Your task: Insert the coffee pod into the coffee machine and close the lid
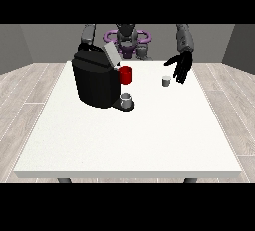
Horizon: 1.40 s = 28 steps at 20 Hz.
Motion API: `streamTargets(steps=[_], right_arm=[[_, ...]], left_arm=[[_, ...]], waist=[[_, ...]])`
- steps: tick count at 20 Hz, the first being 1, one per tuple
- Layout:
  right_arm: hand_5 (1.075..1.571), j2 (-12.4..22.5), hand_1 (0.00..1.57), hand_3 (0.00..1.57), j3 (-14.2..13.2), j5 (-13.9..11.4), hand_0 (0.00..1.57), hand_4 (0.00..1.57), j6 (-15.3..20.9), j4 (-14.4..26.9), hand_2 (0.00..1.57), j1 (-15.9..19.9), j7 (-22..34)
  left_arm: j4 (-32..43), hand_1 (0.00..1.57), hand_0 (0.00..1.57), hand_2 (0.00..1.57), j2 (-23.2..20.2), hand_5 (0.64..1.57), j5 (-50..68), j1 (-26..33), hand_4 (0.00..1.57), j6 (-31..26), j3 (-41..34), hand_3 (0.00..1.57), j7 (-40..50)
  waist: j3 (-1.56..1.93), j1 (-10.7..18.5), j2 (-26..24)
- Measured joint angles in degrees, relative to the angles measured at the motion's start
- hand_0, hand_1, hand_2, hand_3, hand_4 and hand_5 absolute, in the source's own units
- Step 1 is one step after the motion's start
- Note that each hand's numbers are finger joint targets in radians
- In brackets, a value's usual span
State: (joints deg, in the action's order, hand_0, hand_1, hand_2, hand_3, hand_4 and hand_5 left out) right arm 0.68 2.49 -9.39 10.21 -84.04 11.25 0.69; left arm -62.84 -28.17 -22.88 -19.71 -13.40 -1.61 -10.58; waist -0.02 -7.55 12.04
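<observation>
Where the table [129, 140] runs toward its near edge it carries nothing the task needs; everything sits in the far half. Nearest of the things is a grey cup [126, 100] on the machine's tray; to the view's left of it rises the black machine [94, 80], standing toward the far left corner, its lid [110, 53] tilted up and open; a red part [126, 74] juts from its front just above the cup. Farther back and toward the far right corner stands the pod [166, 80], small, pale and upright, alone on the surface and well apart from the machine. Just beside it, on the side away from the machine and slightly farther back, hangs the hand at the view's right [181, 65]; its fingers are spread and point down, holding nothing, and the pod lies just to the view's left of the fingertips and a little below them. That hand is plainly the nearer one; I judge the coming move to be a short reach toward the view's left and down onto the pod, whose axis stands vertical. The other hand is hidden behind the machine; only its arm [88, 34] shows, so I cannot tell how its fingers lie.
</observation>
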Motion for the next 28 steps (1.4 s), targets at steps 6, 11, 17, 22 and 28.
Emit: streamTargets(steps=[6, 11, 17, 22, 28], right_arm=[[1.571, 0.5, 0.0, 0.0, -0.4, 0.0, 0.0, 0.0, -1.1, 3.3, 0.0, 1.0, -0.8], [1.571, 0.4, 0.0, 0.0, -1.0, 0.0, 0.0, 0.0, -1.1, 6.5, 0.0, 2.5, -1.5], [1.571, 0.5, 0.0, 0.0, -1.1, 0.6, 0.0, 0.0, -2.1, 7.8, 0.0, 3.1, -1.4], [1.571, 0.7, 0.0, 0.0, -2.2, 1.3, 0.0, 0.0, -2.4, 10.1, 0.0, 3.5, -2.9], [1.571, 0.7, 0.0, 0.0, -2.1, 0.5, 0.0, 0.0, -1.1, 12.4, 0.0, 2.7, -4.1]], left_arm=[[7.6, 0.76, 0.76, 0.88, 1.7, 1.571, -5.6, -3.8, 0.0, 4.1, 0.8, 0.62, -2.0], [10.2, 1.07, 1.07, 1.11, 4.0, 1.571, -10.7, -6.6, 0.45, 9.2, 2.5, 0.91, -2.2], [13.5, 0.76, 0.76, 0.95, 3.6, 1.571, -17.1, -8.2, 0.34, 12.4, 5.2, 0.81, -4.0], [16.1, 0.76, 0.76, 0.93, 2.9, 1.571, -22.3, -8.8, 0.35, 12.1, 8.1, 0.77, -3.7], [20.0, 0.87, 0.87, 1.02, 2.9, 1.571, -25.9, -10.8, 0.41, 10.9, 8.7, 0.92, -3.5]], waist=[[0.01, 0.0, 0.3], [0.02, 0.4, -0.1], [0.03, 0.0, -0.6], [0.03, 0.1, -0.5], [0.1, 0.0, -1.3]])
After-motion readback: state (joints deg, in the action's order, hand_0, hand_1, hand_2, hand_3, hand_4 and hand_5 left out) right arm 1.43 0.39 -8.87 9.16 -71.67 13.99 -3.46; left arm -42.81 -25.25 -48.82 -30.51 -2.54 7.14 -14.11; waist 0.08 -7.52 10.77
